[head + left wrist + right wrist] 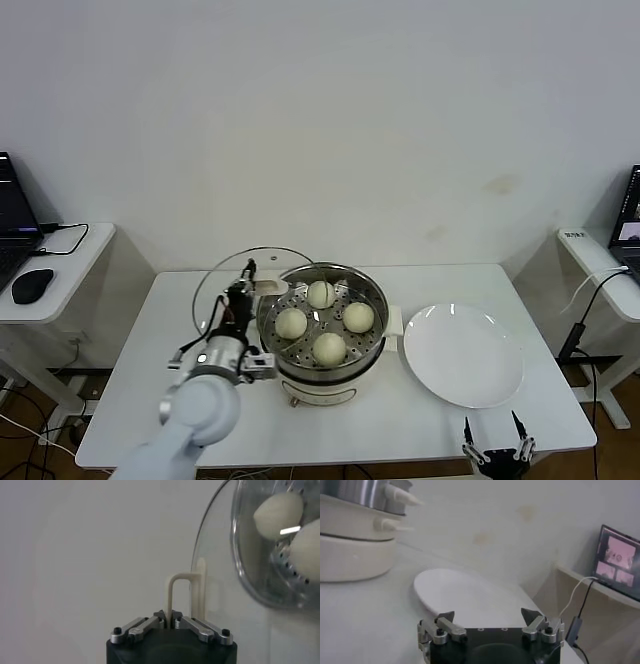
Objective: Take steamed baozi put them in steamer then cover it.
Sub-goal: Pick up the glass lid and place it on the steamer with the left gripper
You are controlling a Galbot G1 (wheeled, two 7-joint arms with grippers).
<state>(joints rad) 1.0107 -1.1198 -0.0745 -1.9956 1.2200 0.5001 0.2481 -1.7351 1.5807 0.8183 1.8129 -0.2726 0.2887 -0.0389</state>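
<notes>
Several cream-white baozi (321, 294) lie on the perforated floor of the shiny steamer (377, 299), which sits on its cream cooker base (322, 388). My left gripper (245, 280) is shut on the cream handle (268, 287) of the clear glass cover (222, 278). It holds the cover roughly level, partly over the left side of the steamer. In the left wrist view the gripper (168, 616) pinches the handle (172, 587), with the glass (220, 597), the steamer wall (250, 575) and two baozi (277, 510) beyond. My right gripper (497, 440) is open and empty at the table's front right edge.
A flat white plate (463, 355) lies right of the steamer and shows in the right wrist view (465, 592) ahead of the right gripper (488, 614). The side tables on both sides hold laptops (12, 225), a mouse (32, 285) and cables.
</notes>
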